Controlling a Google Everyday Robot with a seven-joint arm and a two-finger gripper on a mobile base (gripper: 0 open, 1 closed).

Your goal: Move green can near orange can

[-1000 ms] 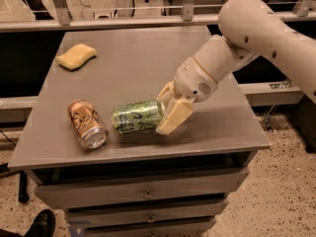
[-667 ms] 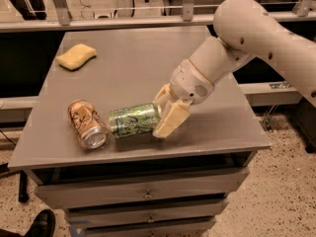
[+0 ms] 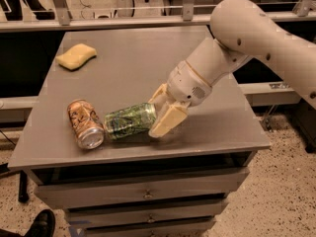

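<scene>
1. A dark shoe [image 3: 42, 223] is on the floor at the near left, next to the table [image 3: 148, 48].
2. A yellow sponge [image 3: 76, 56] lies at the far left of the grey table. It is well apart from the cans.
3. The orange can [image 3: 85, 123] lies on its side near the front left edge of the table. Its silver end points to the near side.
4. The green can [image 3: 130, 121] also lies on its side, just to the right of the orange can. Its left end is right up against the orange can. I cannot tell if the two really touch.
5. The gripper [image 3: 154, 116] is at the right end of the green can, low over the table. It is letting go of that end of the can. One pale finger is on the near side and one is on the far side.
6. The white arm [image 3: 247, 33] goes up and to the far right from the gripper. It is big and round at the top.
7. The table has drawers [image 3: 148, 194] on its front, under the top.
8. The floor [image 3: 291, 191] on the right is speckled.
</scene>
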